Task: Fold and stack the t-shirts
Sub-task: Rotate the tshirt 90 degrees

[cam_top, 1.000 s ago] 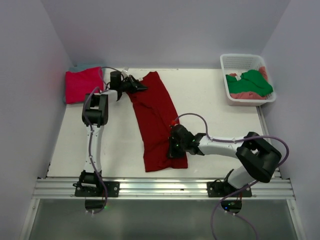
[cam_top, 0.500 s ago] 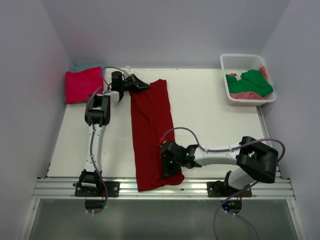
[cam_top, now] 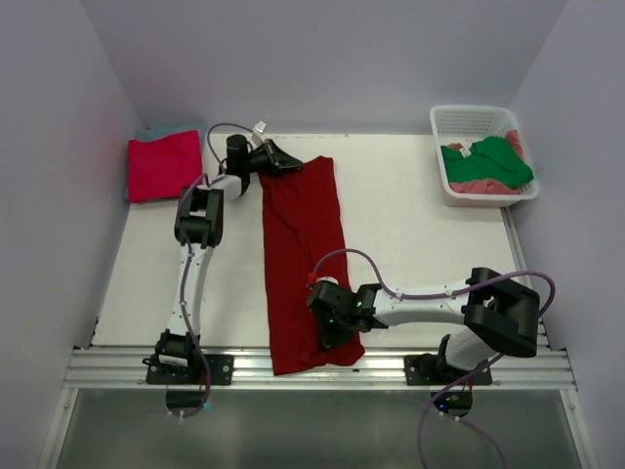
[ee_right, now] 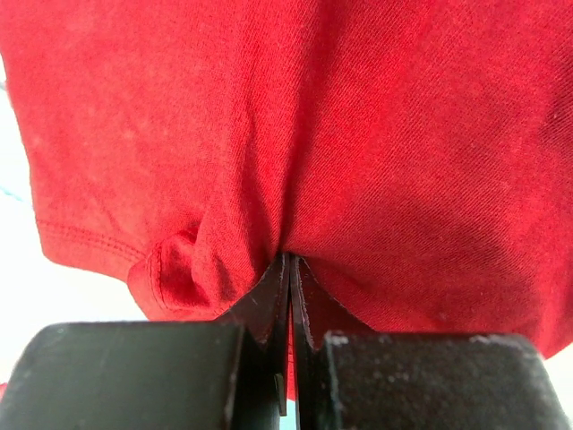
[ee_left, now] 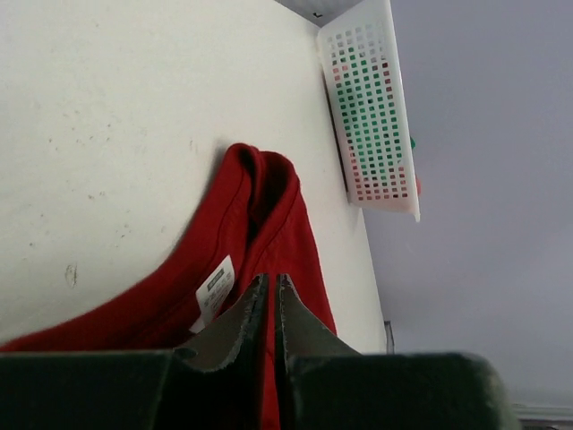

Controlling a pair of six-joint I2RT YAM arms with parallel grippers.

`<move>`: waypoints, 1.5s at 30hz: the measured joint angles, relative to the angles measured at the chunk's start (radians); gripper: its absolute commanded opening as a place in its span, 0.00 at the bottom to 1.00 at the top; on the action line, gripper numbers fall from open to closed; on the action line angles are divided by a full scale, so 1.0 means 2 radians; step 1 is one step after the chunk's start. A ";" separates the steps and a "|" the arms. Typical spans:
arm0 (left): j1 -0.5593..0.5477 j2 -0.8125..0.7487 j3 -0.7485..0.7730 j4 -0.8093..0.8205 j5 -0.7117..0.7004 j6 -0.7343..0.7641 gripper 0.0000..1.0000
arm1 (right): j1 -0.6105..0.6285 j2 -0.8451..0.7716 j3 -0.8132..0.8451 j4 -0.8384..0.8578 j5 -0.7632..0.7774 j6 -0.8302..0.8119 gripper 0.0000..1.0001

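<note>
Left claw [cam_top: 277, 156] is pinching the collar end of the dark red t-shirt [cam_top: 301, 244], jaws almost closed; right claw [cam_top: 329, 327] is squeezing bunched cloth near the hem, jaws tight together. This shirt is lying stretched between both claws. Magenta-pink t-shirt [cam_top: 161, 166] is sitting just left of the left claw, white basket [cam_top: 469, 110] well apart on its right

top view: fixed high behind the near edge, looking down on the whole table [cam_top: 420, 234]. left wrist view: low and close, facing across the table toward the basket [ee_left: 376, 116]. right wrist view: tight against the dark red shirt [ee_right: 376, 134], common to all three views.
</note>
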 measured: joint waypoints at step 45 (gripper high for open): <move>-0.089 -0.804 -0.664 -0.206 -0.324 0.246 0.16 | -0.274 0.431 0.681 -0.100 0.210 -0.310 0.00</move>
